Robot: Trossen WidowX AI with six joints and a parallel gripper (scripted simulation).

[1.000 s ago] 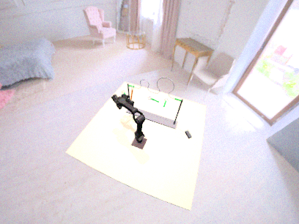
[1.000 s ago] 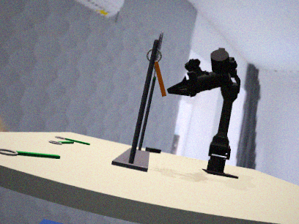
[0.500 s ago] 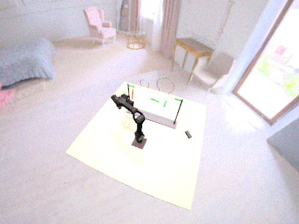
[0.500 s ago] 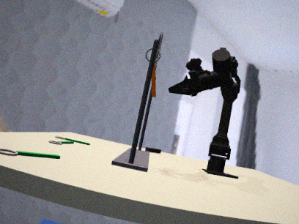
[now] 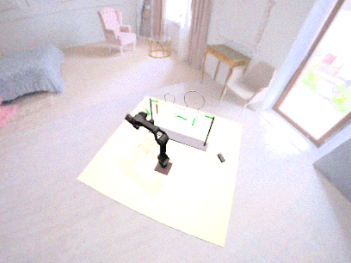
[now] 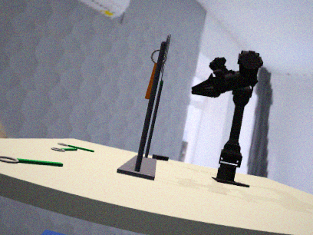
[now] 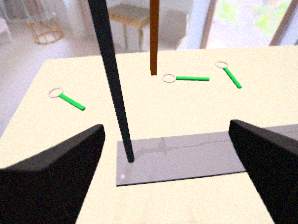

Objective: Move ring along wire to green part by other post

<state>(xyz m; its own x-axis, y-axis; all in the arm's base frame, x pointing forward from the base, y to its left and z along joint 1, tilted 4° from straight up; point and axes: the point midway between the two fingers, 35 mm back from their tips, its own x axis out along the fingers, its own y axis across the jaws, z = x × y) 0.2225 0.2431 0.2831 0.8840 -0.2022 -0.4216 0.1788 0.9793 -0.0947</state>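
The surface is a pale cream table top (image 5: pixel 193 202) (image 6: pixel 77 174) (image 7: pixel 190 110), on which the left post (image 5: pixel 150 109) (image 6: pixel 150 111) (image 7: pixel 112 80) is carried by a flat grey base (image 5: pixel 185 139) (image 6: pixel 126 170) (image 7: pixel 175 155). In the room, well beyond that post, a pink armchair (image 5: pixel 113 27), a round gold-legged table (image 5: pixel 159 56) and a wooden desk (image 5: pixel 228 53) (image 7: pixel 131 14) can be seen. A bed with a grey-blue cover (image 5: pixel 30 70) is placed well to its left.

No brand can be read; yellow marking is carried by a white object (image 6: pixel 103 5) high beyond the left post, too blurred to make out.

Three loose green-handled rings (image 5: pixel 181 117) (image 6: pixel 40 162) (image 7: pixel 192 78) are laid on the table beyond the left post. A small black block (image 5: pixel 221 157) (image 6: pixel 160 157) is set well to its right, past the other post (image 5: pixel 210 131) (image 6: pixel 154 123).

The orange handle (image 5: pixel 157 108) (image 6: pixel 150 81) (image 7: pixel 154 40) is hung just right of the left post, below its ring (image 6: pixel 152 57) at the wire (image 5: pixel 194 91) (image 6: pixel 169 38). The fingers of the gripper (image 5: pixel 149 122) (image 6: pixel 192 91) (image 7: pixel 167 125) are spread wide, with nothing clamped, on the robot's side of the left post and apart from the handle. The way toward the handle is partly flanked by that post.
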